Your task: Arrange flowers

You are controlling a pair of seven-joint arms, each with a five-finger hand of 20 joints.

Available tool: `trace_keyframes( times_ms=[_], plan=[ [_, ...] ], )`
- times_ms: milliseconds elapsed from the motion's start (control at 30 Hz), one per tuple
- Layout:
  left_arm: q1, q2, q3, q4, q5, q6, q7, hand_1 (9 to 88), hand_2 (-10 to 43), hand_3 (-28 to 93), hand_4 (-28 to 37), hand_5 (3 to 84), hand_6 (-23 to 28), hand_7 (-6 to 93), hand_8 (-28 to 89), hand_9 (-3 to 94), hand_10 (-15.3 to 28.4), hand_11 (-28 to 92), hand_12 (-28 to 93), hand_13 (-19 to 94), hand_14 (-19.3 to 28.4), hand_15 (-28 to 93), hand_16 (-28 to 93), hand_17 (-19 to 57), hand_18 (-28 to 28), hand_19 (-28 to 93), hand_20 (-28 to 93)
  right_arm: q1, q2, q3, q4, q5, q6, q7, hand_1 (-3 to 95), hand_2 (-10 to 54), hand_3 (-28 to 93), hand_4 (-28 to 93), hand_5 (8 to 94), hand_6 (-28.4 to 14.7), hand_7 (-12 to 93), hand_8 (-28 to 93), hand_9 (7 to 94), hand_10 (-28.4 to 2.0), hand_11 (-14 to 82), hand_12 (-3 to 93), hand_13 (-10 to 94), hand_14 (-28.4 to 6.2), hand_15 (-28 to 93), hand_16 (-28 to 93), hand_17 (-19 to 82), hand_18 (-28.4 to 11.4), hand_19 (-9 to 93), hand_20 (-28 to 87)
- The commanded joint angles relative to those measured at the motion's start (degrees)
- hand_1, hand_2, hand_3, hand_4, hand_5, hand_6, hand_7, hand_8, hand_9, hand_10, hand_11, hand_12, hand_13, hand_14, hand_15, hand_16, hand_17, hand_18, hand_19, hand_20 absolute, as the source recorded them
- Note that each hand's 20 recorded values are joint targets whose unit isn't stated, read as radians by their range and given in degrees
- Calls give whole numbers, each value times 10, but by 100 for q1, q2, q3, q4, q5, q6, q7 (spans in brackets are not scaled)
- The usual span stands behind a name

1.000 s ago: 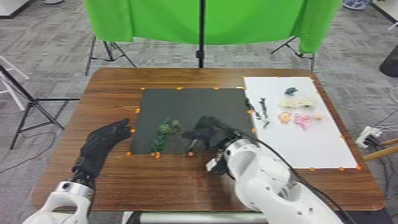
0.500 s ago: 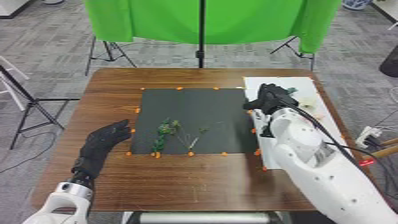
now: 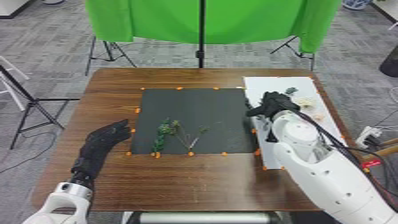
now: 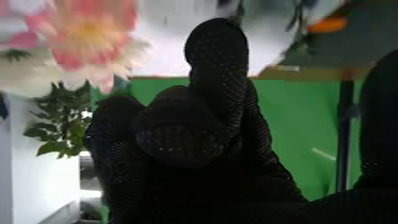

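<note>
Showing pink flower (image 4: 87, 31), wrist view; head view, right robot hand (image 3: 275, 103) over white sheet (image 3: 274, 83); grip: cannot tell.

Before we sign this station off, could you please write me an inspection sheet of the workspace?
Surface: brown table, bearing a black sheet and a white sheet.
Job's things: green stems on the black sheet; pink flower near the right hand.
Clutter: nothing seen.
Hands: left hand beside the black sheet; right hand over the white sheet.
Cables: black cable along the right arm.
Surroundings: green cloth beyond the table.
</note>
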Motion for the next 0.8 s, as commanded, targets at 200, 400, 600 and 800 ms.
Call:
trace_keyframes(
  times_ms=[200,400,600,800],
  plan=[
    [49,-71,-1,-2,69,-41,-66,262,-35,668,-210,446,60,81,-54,405,137,165,99,299,186,253,-15,19,145,127,198,-96,-156,-589,533,-812,243,-136,428,-95,599,-179,761,-54,195,-2,854,-131,501,254,932,-27,629,311,722,-83,932,563],
    [66,-69,8,0,61,-66,-78,269,-39,662,-205,446,60,82,-54,404,137,164,99,299,185,252,-15,19,145,126,197,-217,-176,-479,612,-581,667,-186,878,-95,-271,462,797,-23,313,215,882,-120,517,254,937,-23,663,306,739,-87,932,607],
    [63,-34,-12,-2,29,-63,-78,269,-40,661,-203,446,61,81,-54,405,138,165,100,299,186,252,-15,19,145,126,197,-356,-51,-187,108,-335,1258,-243,882,-95,-281,540,790,-26,341,226,881,-114,533,255,937,-20,679,300,745,-92,932,624],
    [70,-49,3,-9,17,-84,-83,266,-36,662,-206,446,62,80,-54,405,137,166,100,299,186,252,-15,19,145,126,198,-631,-27,70,-761,241,1714,-369,879,-95,-282,577,792,-33,362,219,886,-111,542,251,937,-18,696,290,751,-95,932,635]
  ],
)
